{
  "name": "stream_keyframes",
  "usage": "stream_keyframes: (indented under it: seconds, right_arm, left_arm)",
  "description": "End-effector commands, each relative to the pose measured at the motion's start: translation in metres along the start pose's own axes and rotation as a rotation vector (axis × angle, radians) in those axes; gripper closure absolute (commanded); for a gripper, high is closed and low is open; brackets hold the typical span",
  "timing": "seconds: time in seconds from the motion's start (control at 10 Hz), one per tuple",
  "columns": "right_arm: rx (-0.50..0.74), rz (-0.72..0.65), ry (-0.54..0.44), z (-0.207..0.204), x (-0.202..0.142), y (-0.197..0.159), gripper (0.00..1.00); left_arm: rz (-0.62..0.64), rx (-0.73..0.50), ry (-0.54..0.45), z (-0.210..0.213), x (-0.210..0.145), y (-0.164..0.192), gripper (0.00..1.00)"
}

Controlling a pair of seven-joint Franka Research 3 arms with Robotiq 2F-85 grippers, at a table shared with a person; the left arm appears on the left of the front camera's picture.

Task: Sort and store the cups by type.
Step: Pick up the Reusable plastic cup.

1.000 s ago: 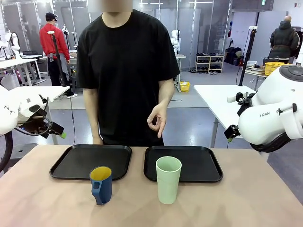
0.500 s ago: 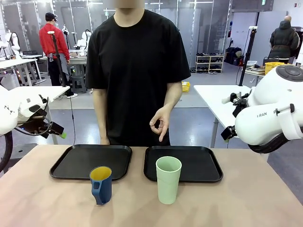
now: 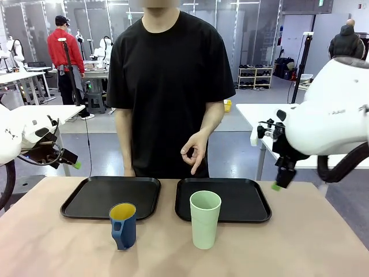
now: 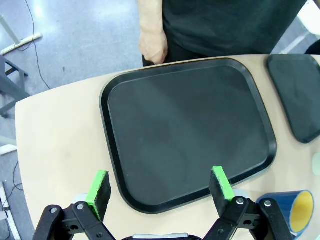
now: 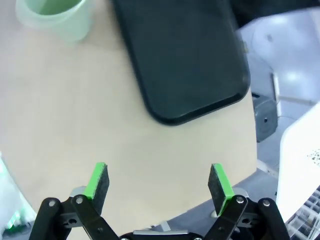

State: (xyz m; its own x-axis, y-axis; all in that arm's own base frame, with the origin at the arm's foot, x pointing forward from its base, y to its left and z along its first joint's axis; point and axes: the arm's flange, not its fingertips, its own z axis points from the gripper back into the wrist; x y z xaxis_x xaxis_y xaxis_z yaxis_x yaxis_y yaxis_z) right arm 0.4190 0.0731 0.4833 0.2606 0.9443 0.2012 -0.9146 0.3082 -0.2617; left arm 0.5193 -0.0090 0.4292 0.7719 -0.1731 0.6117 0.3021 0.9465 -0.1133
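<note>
In the left wrist view the dark blue mug point(image 4: 291, 202) is near the bottom right corner, with its rim, yellow inside and part of its blue body showing behind a finger of the left gripper point(image 4: 159, 185). That gripper's jaws stand wide apart with nothing between them, above the near edge of the left tray point(image 4: 190, 125). The right wrist view crops the mint-green tumbler point(image 5: 57, 17) at the top edge, and the right gripper point(image 5: 159, 181) is likewise spread wide and empty over bare table point(image 5: 75, 110), near a corner of the right tray point(image 5: 180, 55). From the front, both cups stand upright on the table: the mug just in front of the left tray, and the tumbler to its right, hiding part of the right tray's near rim. The person's raised hand point(image 3: 194, 151) hangs beyond the right tray's far edge with its fingers curled. The person's other hand point(image 4: 152, 45) is partly hidden behind the table's far edge in the front view. A dark marking on the left arm point(image 3: 17, 135) is too small to read.
</note>
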Motion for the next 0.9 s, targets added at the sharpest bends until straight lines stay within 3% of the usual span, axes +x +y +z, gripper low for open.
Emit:
stream_keyframes:
  seconds: [0.0, 0.2, 0.8]
  right_arm:
    - [0.025, 0.197, 0.072, 0.008, -0.025, -0.007, 0.0]
    - [0.054, 0.313, 0.105, 0.005, -0.034, -0.001, 0.0]
    - [0.073, 0.294, 0.1, 0.004, -0.036, 0.0, 0.0]
  left_arm:
    - [0.008, -0.002, -0.005, 0.001, 0.001, 0.0, 0.0]
    - [0.008, -0.002, -0.005, 0.001, 0.001, 0.0, 0.0]
    - [0.008, -0.002, -0.005, 0.001, 0.001, 0.0, 0.0]
